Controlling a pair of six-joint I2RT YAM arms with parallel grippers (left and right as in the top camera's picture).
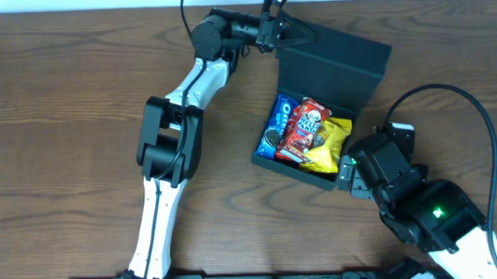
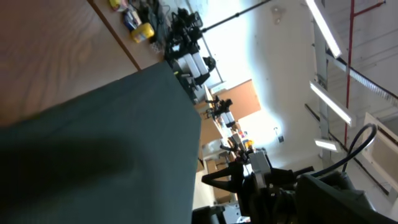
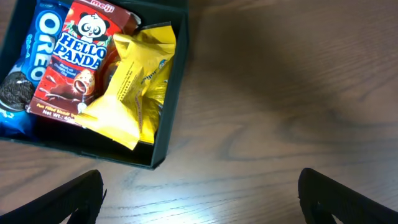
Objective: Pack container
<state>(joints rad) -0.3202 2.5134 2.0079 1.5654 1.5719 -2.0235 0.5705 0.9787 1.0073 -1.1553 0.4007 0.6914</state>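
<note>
The container (image 1: 292, 166) sits right of the table's (image 1: 65, 96) middle, turned at an angle, and it's open: the lid (image 1: 345, 57) is raised on the far side.

Inside, three snacks lie side by side. There's a blue Oreo packet (image 1: 276, 127) on the left, a red Hello Panda box (image 1: 303, 128) in the middle, and a yellow packet (image 1: 328, 145) on the right, partly overlapping the red one.

The left arm stretches across the table to the back, where the left gripper (image 1: 276, 27) is up against the lid's far left corner. From overhead I cannot tell whether it is pinching the lid or merely touching it. Its wrist camera is no help, showing only the lid's flat dark face (image 2: 93, 162) up close with the room beyond.

The right gripper (image 1: 345, 176) hovers at the container's near right corner, just outside the wall. Its wrist camera shows the two fingers (image 3: 81, 199) spread wide with nothing between them but bare wood. The corner of the container (image 3: 180, 74) and the yellow packet (image 3: 134, 93) are right ahead.
</note>
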